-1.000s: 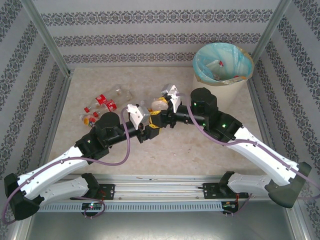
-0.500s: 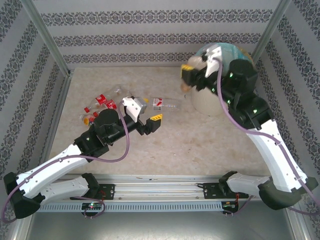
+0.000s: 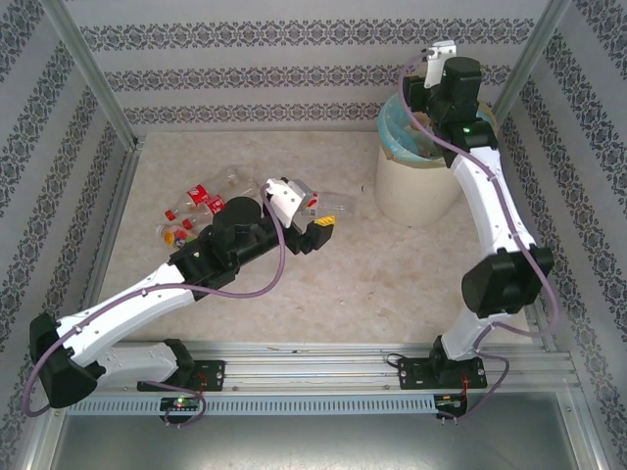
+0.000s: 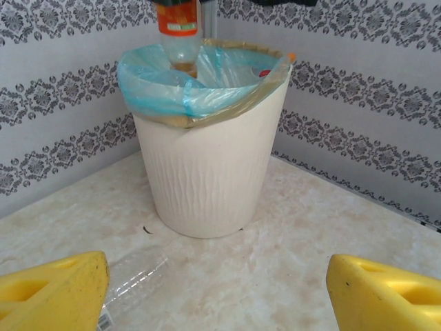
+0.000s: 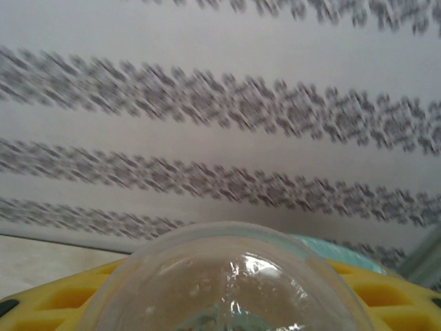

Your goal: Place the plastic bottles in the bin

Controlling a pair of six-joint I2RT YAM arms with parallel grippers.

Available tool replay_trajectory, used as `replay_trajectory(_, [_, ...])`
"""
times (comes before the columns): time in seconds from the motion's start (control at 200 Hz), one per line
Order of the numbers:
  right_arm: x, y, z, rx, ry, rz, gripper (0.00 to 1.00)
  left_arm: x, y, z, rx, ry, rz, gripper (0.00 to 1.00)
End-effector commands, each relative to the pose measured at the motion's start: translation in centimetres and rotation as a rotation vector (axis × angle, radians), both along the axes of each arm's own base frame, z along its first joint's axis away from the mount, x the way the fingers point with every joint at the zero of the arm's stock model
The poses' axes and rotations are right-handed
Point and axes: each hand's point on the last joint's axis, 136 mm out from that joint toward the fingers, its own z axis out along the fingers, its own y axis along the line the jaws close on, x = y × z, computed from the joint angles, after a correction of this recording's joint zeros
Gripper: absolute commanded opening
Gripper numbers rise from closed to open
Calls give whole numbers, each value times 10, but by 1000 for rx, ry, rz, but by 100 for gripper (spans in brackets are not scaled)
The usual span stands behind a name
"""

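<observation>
The bin (image 3: 419, 186), cream with a turquoise liner, stands at the far right and fills the middle of the left wrist view (image 4: 213, 158). My right gripper (image 3: 423, 103) hangs over its mouth, shut on a clear bottle (image 5: 227, 283) with an orange label (image 4: 178, 24). My left gripper (image 3: 312, 213) is open high over the table centre, its yellow fingertips (image 4: 58, 293) wide apart. A clear bottle with a red label (image 3: 312, 201) lies on the table by the left fingertip (image 4: 134, 272), not gripped. Several more bottles (image 3: 194, 201) lie at the left.
Patterned walls (image 3: 313, 73) and metal posts close in the table on three sides. The bin sits close to the back right corner. Bare tabletop (image 3: 392, 274) stretches between the arms and in front of the bin.
My right arm swung up from the table centre and carried the orange-labelled bottle over the bin. The left jaws opened, and the red-labelled bottle now lies loose on the table.
</observation>
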Motion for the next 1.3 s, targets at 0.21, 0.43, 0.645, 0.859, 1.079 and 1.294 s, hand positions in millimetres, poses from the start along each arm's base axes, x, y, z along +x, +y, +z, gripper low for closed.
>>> replay_trajectory(0.21, [21, -32, -33, -64, 58, -94, 58, 17, 8, -9, 46, -26, 96, 83])
replay_trajectory(0.43, [23, -21, -26, -1, 34, -42, 53, 22, 2, -19, 114, -28, 86, 83])
replay_trajectory(0.645, [33, -2, -17, 75, -17, 57, 54, 27, 7, -21, 163, -67, 113, 84])
replay_trajectory(0.859, [57, -6, -74, 115, 91, 72, 63, 27, 6, -30, 172, -54, 109, 85])
replay_trajectory(1.079, [58, -16, -136, 176, 244, 85, 69, 28, 3, -39, 191, -69, 96, 89])
replay_trajectory(1.294, [49, -23, -94, 151, 156, 52, 54, 34, -3, -36, 200, -86, 92, 89])
